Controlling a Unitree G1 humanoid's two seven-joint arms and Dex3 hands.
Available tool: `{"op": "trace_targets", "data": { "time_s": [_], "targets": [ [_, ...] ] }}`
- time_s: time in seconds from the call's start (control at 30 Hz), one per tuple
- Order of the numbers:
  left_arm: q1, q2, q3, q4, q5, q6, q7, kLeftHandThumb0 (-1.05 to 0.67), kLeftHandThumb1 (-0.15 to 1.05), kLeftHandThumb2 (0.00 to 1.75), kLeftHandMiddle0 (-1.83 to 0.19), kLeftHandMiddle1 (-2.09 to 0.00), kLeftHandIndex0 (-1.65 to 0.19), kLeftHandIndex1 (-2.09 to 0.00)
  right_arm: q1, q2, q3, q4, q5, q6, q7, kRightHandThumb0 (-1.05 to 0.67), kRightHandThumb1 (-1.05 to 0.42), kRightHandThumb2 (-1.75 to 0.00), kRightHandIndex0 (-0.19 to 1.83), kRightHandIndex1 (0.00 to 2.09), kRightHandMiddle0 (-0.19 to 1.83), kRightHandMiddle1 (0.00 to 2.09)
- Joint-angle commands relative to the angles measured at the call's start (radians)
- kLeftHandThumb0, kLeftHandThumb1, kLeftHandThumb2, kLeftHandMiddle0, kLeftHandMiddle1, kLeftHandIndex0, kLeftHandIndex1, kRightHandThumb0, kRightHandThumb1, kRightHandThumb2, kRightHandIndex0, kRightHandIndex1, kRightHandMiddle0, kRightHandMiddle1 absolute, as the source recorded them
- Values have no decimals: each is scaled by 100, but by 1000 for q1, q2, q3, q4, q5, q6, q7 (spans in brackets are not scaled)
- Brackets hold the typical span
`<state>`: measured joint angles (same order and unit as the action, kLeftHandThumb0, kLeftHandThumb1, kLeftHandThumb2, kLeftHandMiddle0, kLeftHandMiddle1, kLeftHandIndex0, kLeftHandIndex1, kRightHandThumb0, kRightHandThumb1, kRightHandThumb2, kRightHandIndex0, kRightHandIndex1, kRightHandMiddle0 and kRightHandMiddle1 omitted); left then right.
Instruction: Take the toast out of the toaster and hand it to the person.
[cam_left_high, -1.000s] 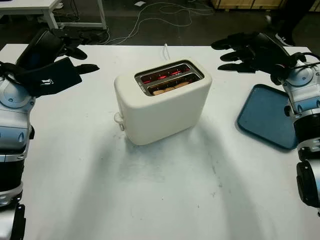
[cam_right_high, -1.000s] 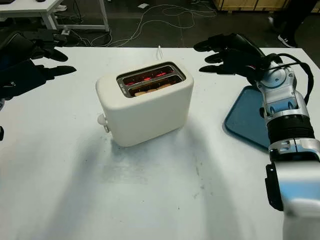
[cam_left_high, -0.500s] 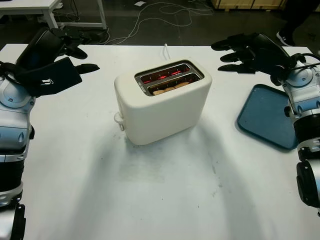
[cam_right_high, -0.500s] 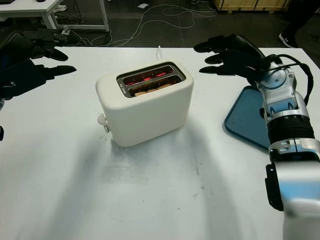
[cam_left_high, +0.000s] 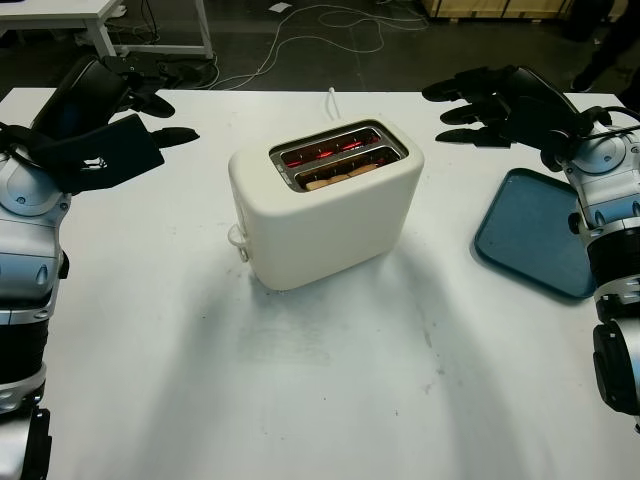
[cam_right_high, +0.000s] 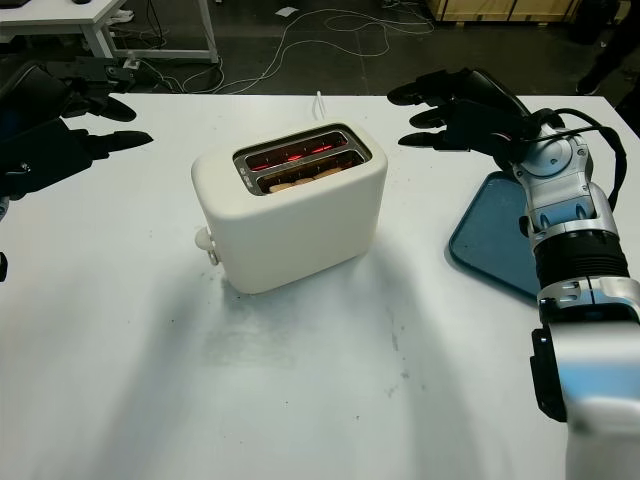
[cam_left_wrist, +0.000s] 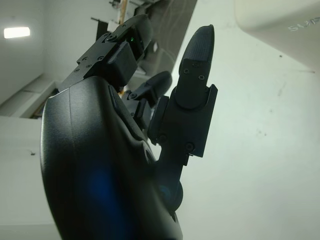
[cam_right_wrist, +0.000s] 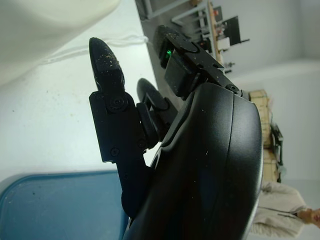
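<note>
A cream two-slot toaster (cam_left_high: 325, 205) stands in the middle of the white table (cam_left_high: 330, 400). Its far slot glows red inside. A slice of toast (cam_left_high: 340, 176) sits low in the near slot, only its top edge showing. My left hand (cam_left_high: 135, 110) hangs open above the table's far left, well left of the toaster. My right hand (cam_left_high: 480, 105) hangs open above the far right of the table, right of the toaster. Neither hand touches anything. A corner of the toaster (cam_left_wrist: 280, 20) appears beyond the left hand's fingers (cam_left_wrist: 192, 95).
A blue tray (cam_left_high: 530, 235) lies flat on the table's right side, under my right forearm. The toaster's white cord (cam_left_high: 331, 100) runs off the far edge. Cables and a desk leg lie on the dark floor beyond. A person in a light top (cam_right_wrist: 282, 212) shows behind the right hand.
</note>
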<state>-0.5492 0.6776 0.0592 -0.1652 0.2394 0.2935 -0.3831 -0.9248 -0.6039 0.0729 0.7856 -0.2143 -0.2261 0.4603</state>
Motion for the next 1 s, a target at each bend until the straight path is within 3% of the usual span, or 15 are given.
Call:
{"op": "trace_targets", "data": {
  "time_s": [0.0, 0.97],
  "targets": [
    [-1, 1, -5, -6, 2, -2, -5, -41, 88, 0, -49, -69, -62, -15, -4, -2, 3, -6, -1, -24, -6, -48, -88, 0, 75, 1, 69, 1],
    [-5, 1, -5, -3, -1, -6, -7, -42, 88, 0, -50, -68, -64, -13, -5, 4, -4, -9, 10, -8, 1, -46, -88, 0, 74, 0, 68, 0]
  ]
}}
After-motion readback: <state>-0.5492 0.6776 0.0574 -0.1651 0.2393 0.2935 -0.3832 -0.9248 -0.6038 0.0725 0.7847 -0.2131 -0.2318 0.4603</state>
